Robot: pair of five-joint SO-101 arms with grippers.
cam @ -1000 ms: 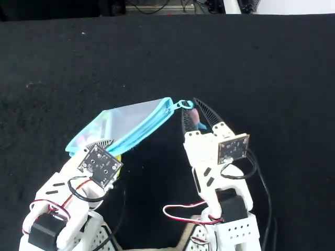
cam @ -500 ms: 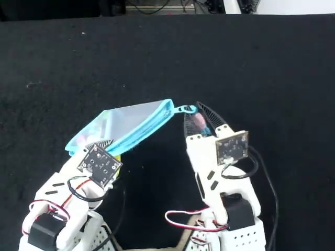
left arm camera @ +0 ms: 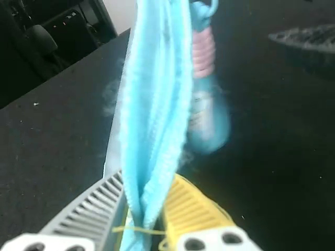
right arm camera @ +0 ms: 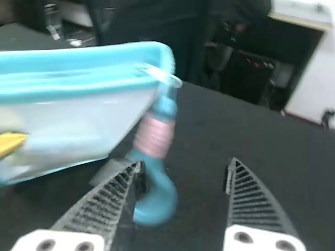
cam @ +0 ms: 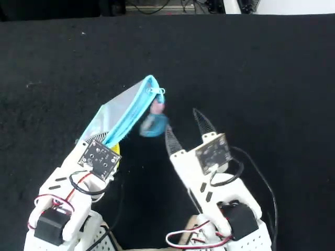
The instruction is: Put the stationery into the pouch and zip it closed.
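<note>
My left gripper (cam: 108, 142) is shut on the near end of a translucent pouch (cam: 121, 111) with a light blue zip edge. The pouch slants up and away from it. In the left wrist view the blue edge (left arm camera: 154, 104) runs between the grey and yellow fingers of the left gripper (left arm camera: 142, 219). A pink and blue charm (cam: 154, 119) dangles from the zip pull at the pouch's far corner. My right gripper (cam: 184, 128) stands open just right of the charm, holding nothing. The right wrist view has the charm (right arm camera: 154, 172) hanging near one finger of the right gripper (right arm camera: 186, 164), with the pouch (right arm camera: 78, 104) beyond.
A black cloth (cam: 251, 78) covers the table all round the pouch. Cables and dark equipment (cam: 157, 6) lie beyond the far edge. Both arm bases stand at the near edge.
The right gripper let go of the zip pull, opened and drew back toward its base. The pouch's far end swung left and upward, and the charm now hangs free.
</note>
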